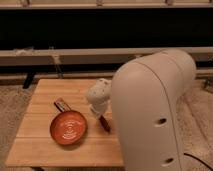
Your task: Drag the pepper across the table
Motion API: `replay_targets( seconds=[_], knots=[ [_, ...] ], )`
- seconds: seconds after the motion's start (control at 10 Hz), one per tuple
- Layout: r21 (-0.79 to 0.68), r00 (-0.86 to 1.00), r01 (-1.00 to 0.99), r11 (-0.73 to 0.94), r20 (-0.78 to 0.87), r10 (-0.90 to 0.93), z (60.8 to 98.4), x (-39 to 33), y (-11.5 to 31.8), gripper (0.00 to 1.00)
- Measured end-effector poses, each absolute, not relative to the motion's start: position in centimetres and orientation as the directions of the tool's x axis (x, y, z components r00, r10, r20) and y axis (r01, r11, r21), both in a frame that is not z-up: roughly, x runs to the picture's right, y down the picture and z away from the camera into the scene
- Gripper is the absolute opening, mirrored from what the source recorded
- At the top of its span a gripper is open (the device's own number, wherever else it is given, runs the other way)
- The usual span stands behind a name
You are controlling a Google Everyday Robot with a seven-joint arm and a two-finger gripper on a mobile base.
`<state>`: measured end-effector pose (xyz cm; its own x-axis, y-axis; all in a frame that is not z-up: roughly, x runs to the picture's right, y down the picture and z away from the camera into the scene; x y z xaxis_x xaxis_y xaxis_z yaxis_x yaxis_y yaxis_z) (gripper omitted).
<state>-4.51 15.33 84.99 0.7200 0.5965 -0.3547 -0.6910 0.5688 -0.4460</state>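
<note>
The pepper (105,123), a slim dark red piece, is held in my gripper over the wooden table (45,150) just right of the round orange-red pan (68,127). My gripper (99,115) hangs from a white wrist directly above the pepper's upper end, holding it. My large white arm covers the right part of the table.
The pan's short dark handle (61,104) points to the back left. A dark wall with a horizontal rail (75,56) runs behind the table. Gravel-like floor (12,107) lies to the left of the table.
</note>
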Motion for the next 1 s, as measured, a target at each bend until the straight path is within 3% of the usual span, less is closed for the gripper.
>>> replay_targets(
  seconds=[0.8, 1.0],
  knots=[
    [-0.461, 0.724, -0.682, 0.567, -0.321, 0.61, 86.3, -6.0, 12.5, 0.03],
    [-0.465, 0.725, -0.68, 0.566, -0.312, 0.614, 86.6, -6.0, 11.9, 0.11]
  ],
)
